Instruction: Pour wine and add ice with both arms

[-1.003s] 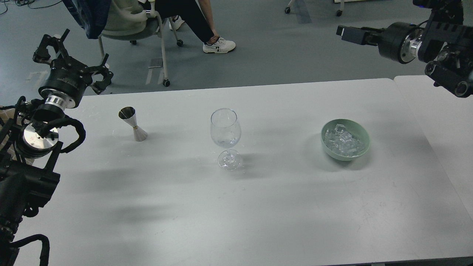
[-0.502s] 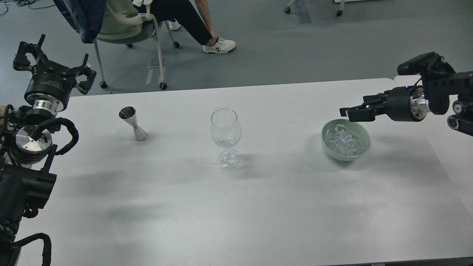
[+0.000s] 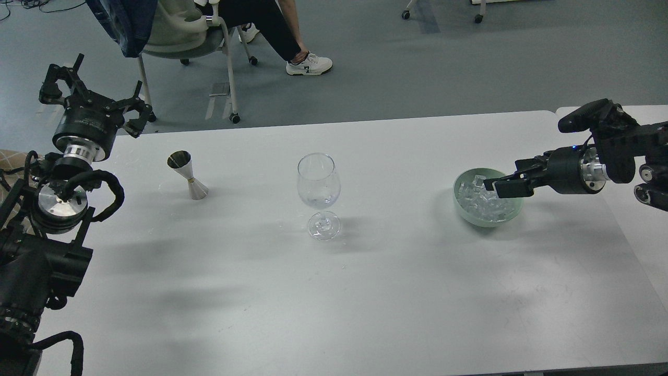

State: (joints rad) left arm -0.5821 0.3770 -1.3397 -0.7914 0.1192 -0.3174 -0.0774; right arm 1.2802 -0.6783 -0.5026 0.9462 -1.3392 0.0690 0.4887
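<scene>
Here, right end effector points leftward.

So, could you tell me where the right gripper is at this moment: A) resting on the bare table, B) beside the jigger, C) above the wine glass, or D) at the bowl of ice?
D: the right gripper reaches in over the rim of the green bowl, right at the ice.

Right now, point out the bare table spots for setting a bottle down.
Bare: the near half of the table, and the gap between wine glass and jigger. Crowded: the green bowl of ice, with the right gripper over it.
</scene>
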